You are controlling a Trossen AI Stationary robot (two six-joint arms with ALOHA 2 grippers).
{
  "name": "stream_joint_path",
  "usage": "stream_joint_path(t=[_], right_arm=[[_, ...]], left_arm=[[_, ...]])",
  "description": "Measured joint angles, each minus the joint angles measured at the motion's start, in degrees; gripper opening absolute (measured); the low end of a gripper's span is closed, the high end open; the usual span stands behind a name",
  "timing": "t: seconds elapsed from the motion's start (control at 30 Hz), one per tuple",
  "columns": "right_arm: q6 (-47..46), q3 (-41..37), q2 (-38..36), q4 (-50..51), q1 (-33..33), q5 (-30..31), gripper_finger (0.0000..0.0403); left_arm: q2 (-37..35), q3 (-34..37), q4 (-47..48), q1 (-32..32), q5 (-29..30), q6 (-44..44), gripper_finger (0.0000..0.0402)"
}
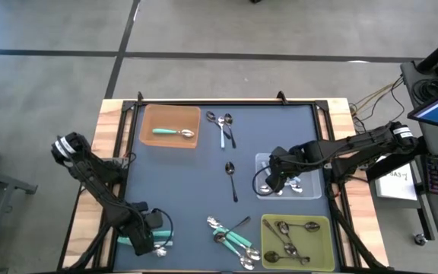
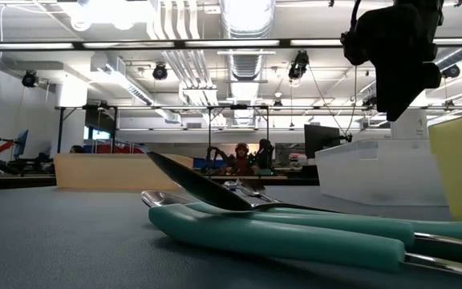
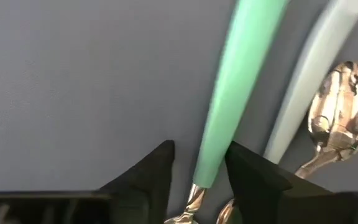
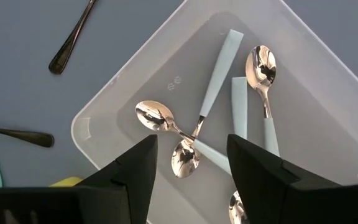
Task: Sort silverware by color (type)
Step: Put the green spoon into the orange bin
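Observation:
My left gripper [image 1: 152, 242] is low over the mat at the near left. Its open fingers stand on either side of a teal-handled spoon [image 3: 235, 93] that lies flat beside a light-blue-handled spoon [image 3: 312, 81]. My right gripper [image 1: 274, 180] hangs open and empty above the clear tray [image 1: 310, 190], which holds several light-blue-handled spoons [image 4: 216, 81]. It also shows at the top right of the low view [image 2: 399, 56]. A tan tray [image 1: 169, 114] at the far left holds one teal spoon [image 1: 172, 132]. A yellow-green tray [image 1: 322, 228] at the near right holds dark metal spoons [image 1: 291, 240]. My left gripper has its fingers on either side of the teal handle's end [image 3: 205, 171], where it joins the metal neck. The fingers come from above and lie across the spoon, which rests flat on the mat. The handle is right beside one finger [image 3: 244, 168]; whether they touch, I cannot tell.
Loose spoons lie on the dark mat: a light-blue and two dark ones at the far middle [image 1: 223, 129], one dark spoon at the centre [image 1: 232, 180], and a pile with teal handles at the near middle [image 1: 233, 237], which fills the foreground of the low view [image 2: 295, 233].

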State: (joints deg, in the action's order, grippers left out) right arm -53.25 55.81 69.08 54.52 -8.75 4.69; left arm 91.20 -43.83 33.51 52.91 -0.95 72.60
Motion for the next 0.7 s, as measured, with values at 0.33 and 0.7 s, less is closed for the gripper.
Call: stream_joint_path(t=[0.33,0.7], right_arm=[[-0.02,0.00,0.00,0.00,0.02,-0.04,0.0185],[6.35,0.00,0.02,0.00,0.02,-0.13,0.0185]], left_arm=[[0.07,0.26,1.14,-4.26,-1.79,1.43,0.0026],[-1.53,-4.57,10.91,-13.22,10.58,1.99,0.0023]])
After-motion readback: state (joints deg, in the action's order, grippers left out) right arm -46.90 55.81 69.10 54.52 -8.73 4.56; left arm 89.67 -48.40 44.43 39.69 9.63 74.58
